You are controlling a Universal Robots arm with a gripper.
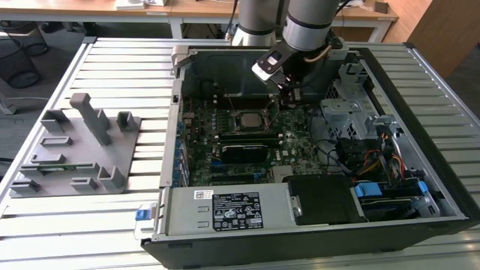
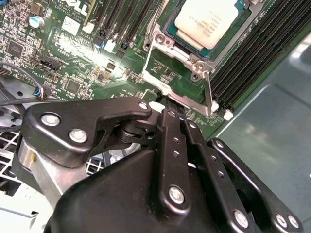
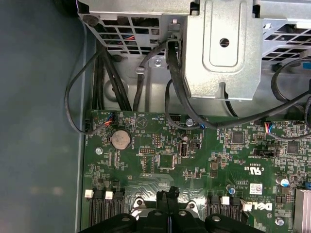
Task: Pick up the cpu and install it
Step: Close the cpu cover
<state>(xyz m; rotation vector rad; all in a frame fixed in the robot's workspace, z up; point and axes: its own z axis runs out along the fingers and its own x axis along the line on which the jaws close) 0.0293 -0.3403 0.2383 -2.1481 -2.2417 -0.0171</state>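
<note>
- Silver-lidded, the cpu (image 1: 250, 120) sits square inside the metal socket frame (image 2: 200, 65) on the green motherboard (image 3: 160, 160), so the seating looks done and the work appears to be at the frame's edge.
- Black fingers of the gripper (image 2: 167, 104) are pressed together with nothing between them. Their joined tip is just beside the frame's near edge and off the chip itself.
- In the exterior view, the cpu lies at about eight o'clock from the gripper (image 1: 288, 101), near it but apart.
- Doing this step well likely means bearing only on the steel frame and never on the shiny lid. The push should go straight down, so the tip cannot skid toward the black memory slots (image 2: 257, 53) beside the socket.
- In the first wrist view, the joined tip (image 3: 168, 195) hangs low over the board, so any sideways drift risks clipping small parts.
</note>
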